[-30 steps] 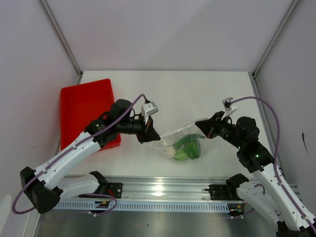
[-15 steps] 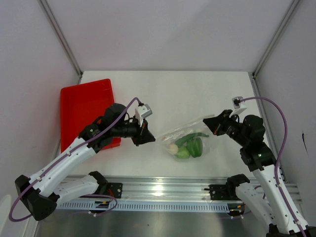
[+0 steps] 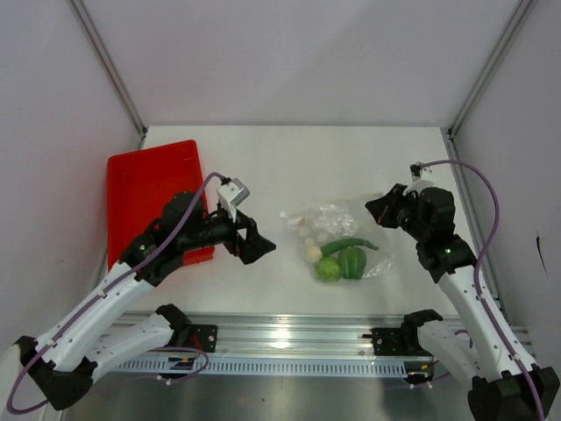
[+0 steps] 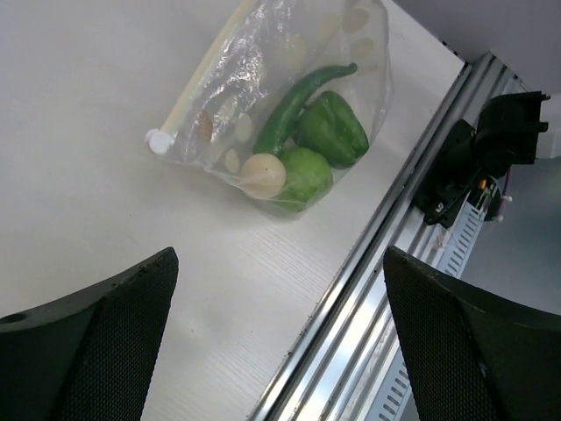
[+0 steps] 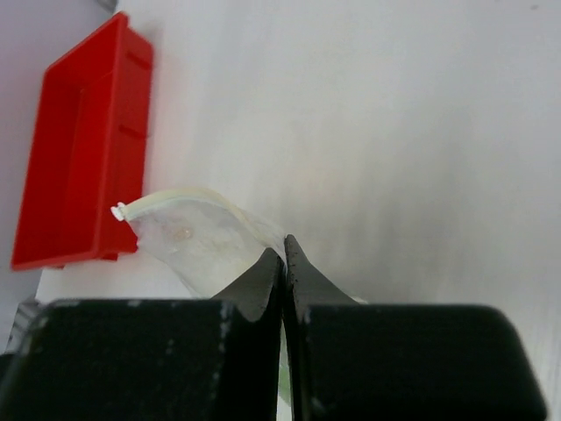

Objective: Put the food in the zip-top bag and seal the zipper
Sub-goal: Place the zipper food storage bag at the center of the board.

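Observation:
The zip-top bag (image 3: 331, 221) lies on the white table with the food (image 3: 342, 261) inside it. In the left wrist view the bag (image 4: 263, 79) holds a lime-green ball (image 4: 307, 174), a small white ball (image 4: 262, 175), a long green chili (image 4: 298, 105) and a dark green pepper (image 4: 333, 130). The zipper (image 4: 203, 81) runs along its upper left edge to a white slider (image 4: 156, 140). My left gripper (image 3: 263, 246) stands open and empty, left of the bag. My right gripper (image 3: 377, 211) is shut on the bag's right corner (image 5: 219, 246), at the end of the zipper strip (image 5: 188, 196).
A red tray (image 3: 145, 189) sits at the table's left side, behind my left arm, and shows too in the right wrist view (image 5: 83, 149). A metal rail (image 3: 289, 333) runs along the near edge, close below the bag (image 4: 394, 254).
My left gripper has opened, let go of the bag's left end and drawn back to the left. The bag has shifted right and settled flatter. My right gripper moved back and right, still shut.

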